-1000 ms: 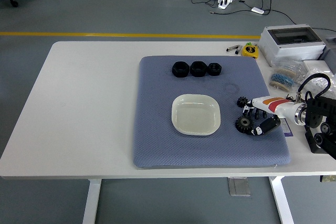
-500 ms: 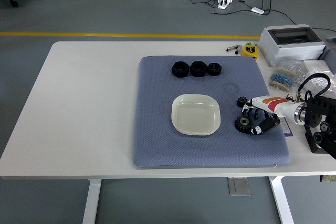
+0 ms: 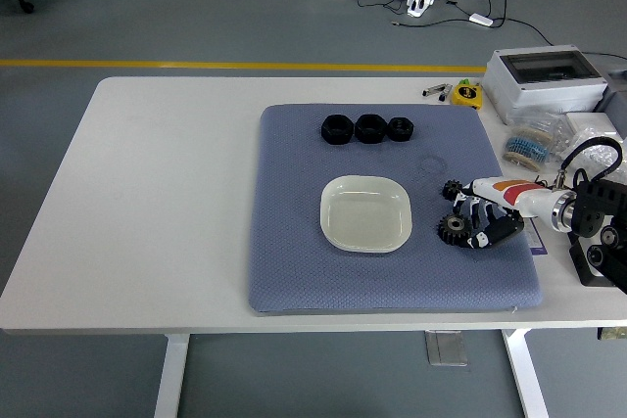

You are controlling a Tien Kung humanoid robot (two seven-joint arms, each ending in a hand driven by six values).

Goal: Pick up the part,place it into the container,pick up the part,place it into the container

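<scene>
Two black gear parts lie on the blue mat point(image 3: 294, 261): a small one point(image 3: 452, 189) and a larger one point(image 3: 453, 228) nearer the front. My right hand point(image 3: 482, 220) reaches in from the right, its fingers spread and lowered just right of the larger gear, touching or nearly touching it, holding nothing. An empty cream square dish point(image 3: 364, 212), the container, sits mid-mat to the left of the gears. Three black nut-like parts point(image 3: 368, 128) stand in a row at the mat's back. My left arm is out of view.
A grey box point(image 3: 545, 80), a yellow tape measure point(image 3: 467, 94) and bagged blue parts point(image 3: 530, 149) crowd the table's right back corner. The left half of the white table point(image 3: 167, 193) is bare.
My right hand has shifted slightly up and left, closing in on the larger gear. The gears and dish have not moved.
</scene>
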